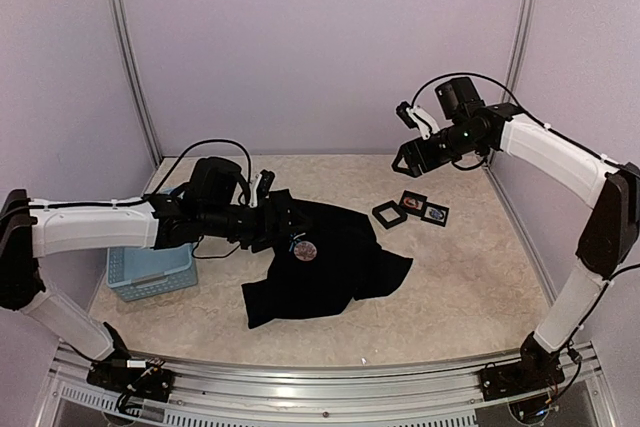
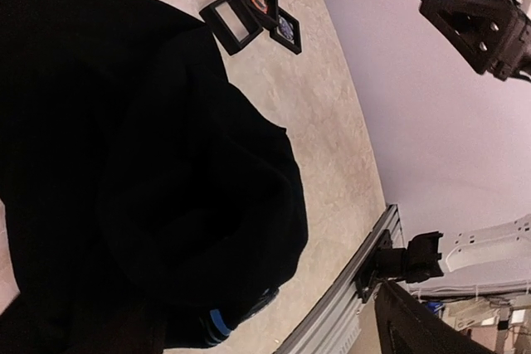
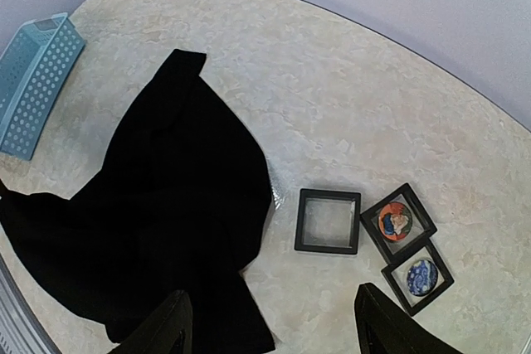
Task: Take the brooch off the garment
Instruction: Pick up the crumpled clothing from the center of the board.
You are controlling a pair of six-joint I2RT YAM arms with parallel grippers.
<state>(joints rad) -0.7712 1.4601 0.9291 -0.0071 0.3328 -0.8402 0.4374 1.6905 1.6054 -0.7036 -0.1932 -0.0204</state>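
The left pincer (image 1: pixel 283 225) hovered low over the large, soft black cloth garment (image 1: pixel 345 269), and its jaws were wide open. The small round reddish brooch (image 1: pixel 306 249) lay on the cloth just beyond its tips, so the removal looked not yet done. Further right, the empty square black display frame (image 1: pixel 388 214) sat beside two filled frames (image 1: pixel 413 201), and the right pincer (image 3: pixel 273 291) hung high above them, released and grasping nothing, well apart from the garment.
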